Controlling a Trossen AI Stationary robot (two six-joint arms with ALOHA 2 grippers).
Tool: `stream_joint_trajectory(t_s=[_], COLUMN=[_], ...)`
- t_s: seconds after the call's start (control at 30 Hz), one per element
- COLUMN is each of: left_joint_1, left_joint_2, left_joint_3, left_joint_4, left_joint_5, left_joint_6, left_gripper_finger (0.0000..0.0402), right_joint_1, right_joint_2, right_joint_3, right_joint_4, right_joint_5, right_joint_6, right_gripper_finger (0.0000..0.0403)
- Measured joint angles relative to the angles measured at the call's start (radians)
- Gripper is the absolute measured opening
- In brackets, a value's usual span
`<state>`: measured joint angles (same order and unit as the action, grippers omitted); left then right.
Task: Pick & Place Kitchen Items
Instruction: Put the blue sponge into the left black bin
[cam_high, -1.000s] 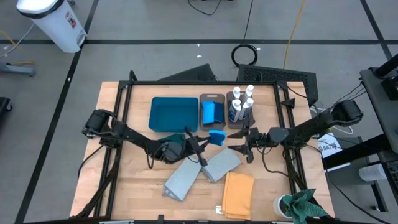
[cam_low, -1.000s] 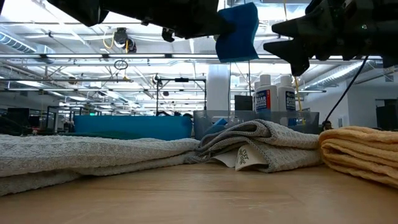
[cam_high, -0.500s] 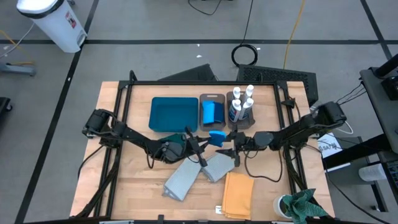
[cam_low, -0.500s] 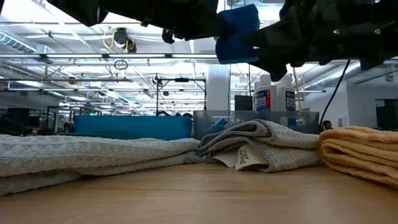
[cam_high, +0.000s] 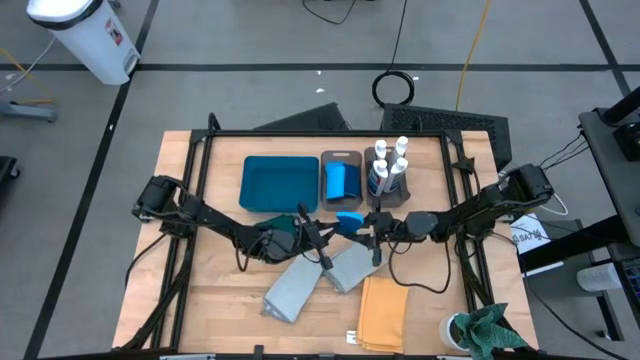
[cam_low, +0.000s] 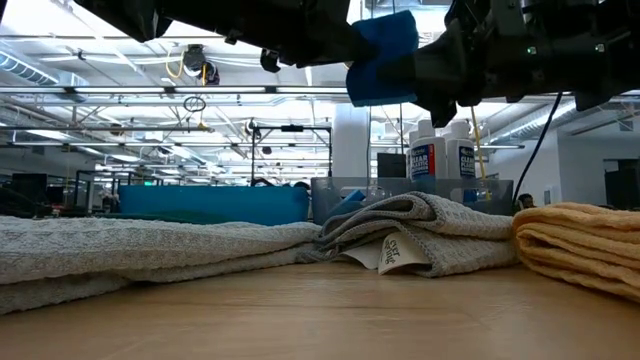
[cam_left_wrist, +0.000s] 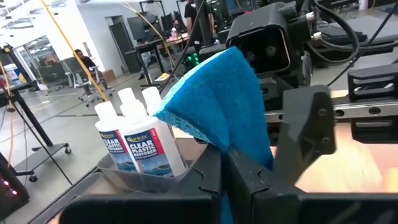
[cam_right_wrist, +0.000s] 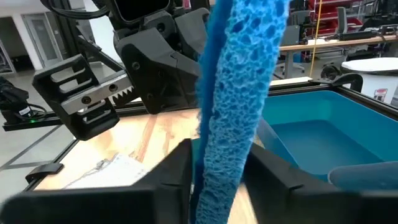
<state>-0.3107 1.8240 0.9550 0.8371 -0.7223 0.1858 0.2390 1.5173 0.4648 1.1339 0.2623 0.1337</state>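
Wooden tabletop (cam_high: 220, 270) inside a black frame, on a grey floor with taped lines; the low view looks into a hall of ceiling trusses and strip lights. The left gripper (cam_high: 325, 234) and right gripper (cam_high: 368, 231) meet fingertip to fingertip above mid-table, both arms reaching inward nearly level. Between them hangs a blue sponge (cam_high: 349, 220): the left gripper's fingers are clamped shut on one edge, while the right gripper's fingers press both faces of the other. Below lie two grey cloths (cam_high: 330, 272); a mustard cloth (cam_high: 383, 312) lies nearer the front edge. Beyond the grippers stand white bottles (cam_high: 388, 168) in a bin, a second sponge (cam_high: 341, 181), and a teal tray (cam_high: 279, 182).
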Motion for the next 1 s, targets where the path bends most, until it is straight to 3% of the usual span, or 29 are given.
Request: stream_joint_trajectory(t_s=[0.23, 0.37, 0.57, 1.0], left_joint_1=[0.0, 0.0, 0.0, 0.003], left_joint_2=[0.0, 0.0, 0.0, 0.0], left_joint_3=[0.0, 0.0, 0.0, 0.0], left_joint_4=[-0.003, -0.006, -0.006, -0.006], left_joint_5=[0.003, 0.003, 0.003, -0.005], left_joint_6=[-0.008, -0.013, -0.051, -0.112], left_gripper_finger=[0.0007, 0.0009, 0.0046, 0.0062], right_joint_1=[0.0, 0.0, 0.0, 0.001], right_joint_2=[-0.001, -0.001, -0.019, -0.217], right_joint_3=[0.0, 0.0, 0.0, 0.0], right_joint_4=[-0.007, -0.008, -0.038, -0.304], right_joint_5=[0.0, -0.002, -0.033, -0.026], right_joint_6=[0.0, 0.005, 0.001, -0.018], right_gripper_finger=[0.0008, 0.001, 0.0003, 0.0001])
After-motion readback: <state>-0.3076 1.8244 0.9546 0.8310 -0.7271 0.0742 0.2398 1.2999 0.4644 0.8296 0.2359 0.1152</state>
